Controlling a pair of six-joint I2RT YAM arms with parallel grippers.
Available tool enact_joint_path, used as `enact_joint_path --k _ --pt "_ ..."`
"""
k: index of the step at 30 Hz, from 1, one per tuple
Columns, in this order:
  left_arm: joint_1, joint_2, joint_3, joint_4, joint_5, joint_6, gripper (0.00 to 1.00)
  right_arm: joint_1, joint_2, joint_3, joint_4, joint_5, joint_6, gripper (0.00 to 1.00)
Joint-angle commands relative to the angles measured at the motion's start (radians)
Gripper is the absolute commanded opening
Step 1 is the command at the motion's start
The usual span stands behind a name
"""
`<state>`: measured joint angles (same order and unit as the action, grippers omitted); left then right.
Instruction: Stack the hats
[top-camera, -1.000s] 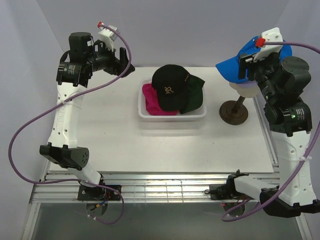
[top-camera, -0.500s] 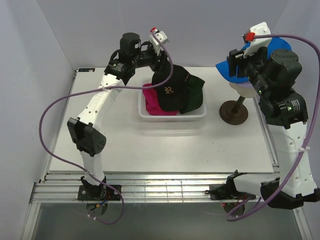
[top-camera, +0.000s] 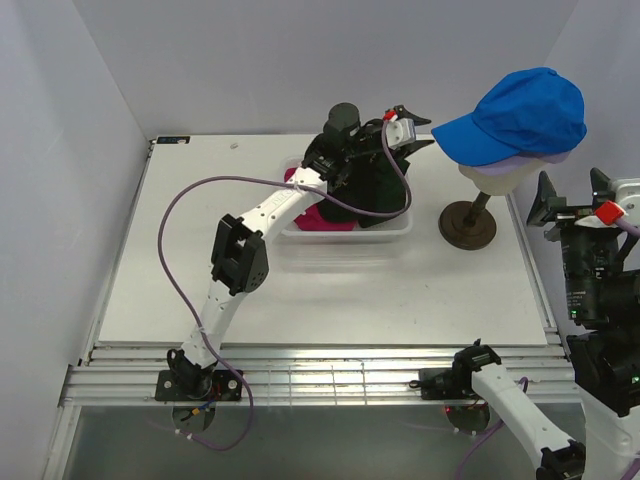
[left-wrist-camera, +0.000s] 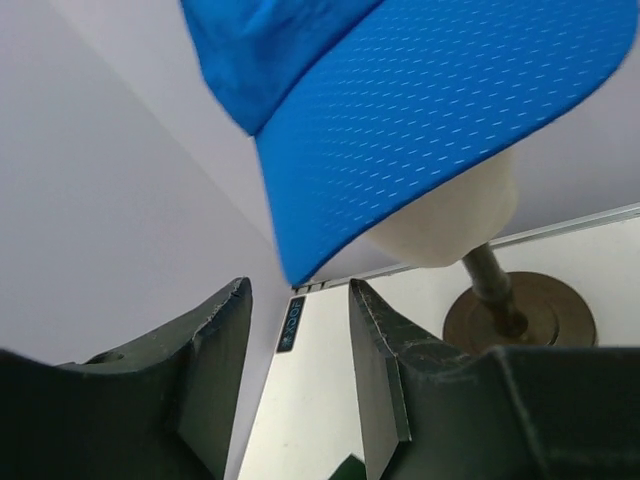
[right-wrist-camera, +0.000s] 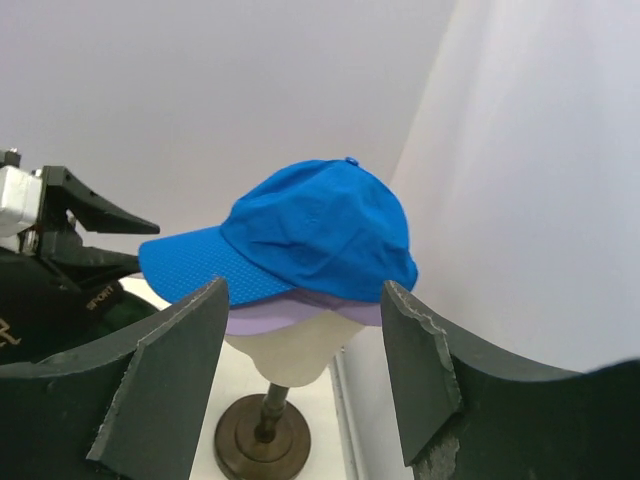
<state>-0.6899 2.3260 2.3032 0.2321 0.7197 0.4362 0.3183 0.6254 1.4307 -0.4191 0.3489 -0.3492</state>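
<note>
Blue cap (top-camera: 525, 105) sits on top of the lavender cap (top-camera: 548, 160), both on the mannequin head (top-camera: 495, 178). Black cap (top-camera: 375, 185) and magenta cap (top-camera: 322, 217) lie in the basket (top-camera: 345, 232). Left gripper (top-camera: 424, 130) hovers just beside the blue brim, fingers partly apart, empty. Right gripper (top-camera: 572, 192) hangs off to the right, fingers parted, holding nothing.

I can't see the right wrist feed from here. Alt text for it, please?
A bright blue cap sits on top of a lavender cap on a cream mannequin head, which stands on a brown stand against white walls. The right gripper frames it in the foreground, open and empty. The left gripper pokes in at the left edge.
</note>
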Motion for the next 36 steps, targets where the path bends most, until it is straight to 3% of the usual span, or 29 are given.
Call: enact_joint_path --k 1,10,36 --pt "0.007 -0.036 0.021 0.127 0.078 -0.001 0.54 0.002 -0.007 0.007 0.023 0.079 -0.056 0.68" --pt "0.001 -0.031 0.009 0.13 0.024 0.01 0.41 0.002 -0.012 -0.012 0.017 0.061 -0.073 0.68" --pt "-0.013 -0.059 -0.061 0.069 0.007 0.052 0.41 0.002 -0.001 0.014 -0.03 0.048 -0.111 0.69"
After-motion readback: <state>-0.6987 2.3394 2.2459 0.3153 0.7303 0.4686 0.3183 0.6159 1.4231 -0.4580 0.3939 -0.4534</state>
